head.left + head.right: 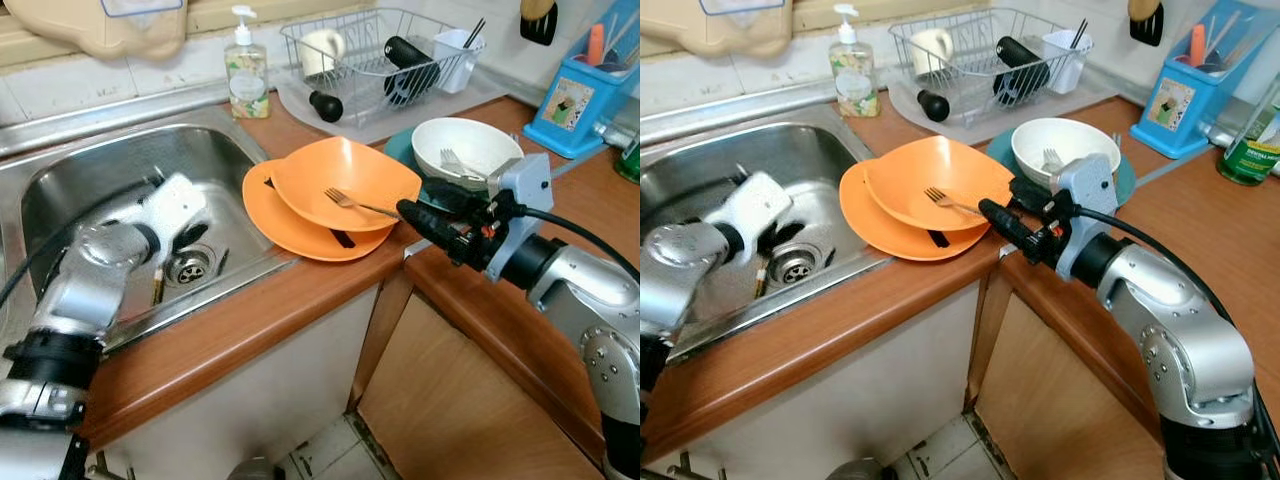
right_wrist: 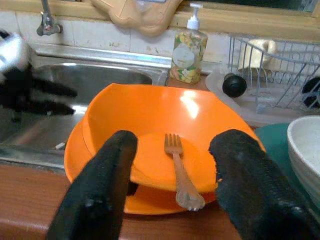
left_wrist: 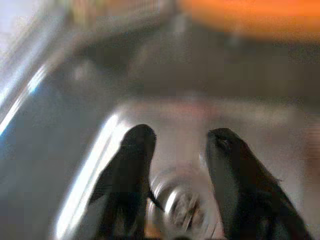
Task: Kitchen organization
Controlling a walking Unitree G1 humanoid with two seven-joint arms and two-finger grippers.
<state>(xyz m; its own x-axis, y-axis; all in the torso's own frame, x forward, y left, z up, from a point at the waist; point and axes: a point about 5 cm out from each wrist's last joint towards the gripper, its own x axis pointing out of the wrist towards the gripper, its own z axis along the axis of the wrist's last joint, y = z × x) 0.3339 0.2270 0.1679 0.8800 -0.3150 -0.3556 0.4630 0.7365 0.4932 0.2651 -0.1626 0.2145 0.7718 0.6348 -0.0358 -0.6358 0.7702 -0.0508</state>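
My right claw (image 2: 170, 195) is wide open and empty, level with the front edge of the wooden surface (image 1: 300, 300), its two black fingers straddling the handle of a fork (image 2: 180, 170). The fork lies in the upper of two stacked orange plates (image 1: 345, 180), tines pointing away from me, handle reaching toward the front edge. I judge the step in hand is picking up this fork. To do it well I would move forward a little, lower until the fingers bracket the handle end, then close gently so the shallow plate does not tip or slide on the one beneath.

My left claw (image 3: 180, 175) is also open and empty, low inside the steel sink (image 1: 60, 180), over the drain (image 3: 182, 207).

The right wrist view shows the handle centred between my fingers. The eye views add a white bowl (image 1: 465, 150) holding another fork just to the right of the plates, a dish rack (image 1: 375, 60) at the back edge, and a soap bottle (image 1: 246, 70).
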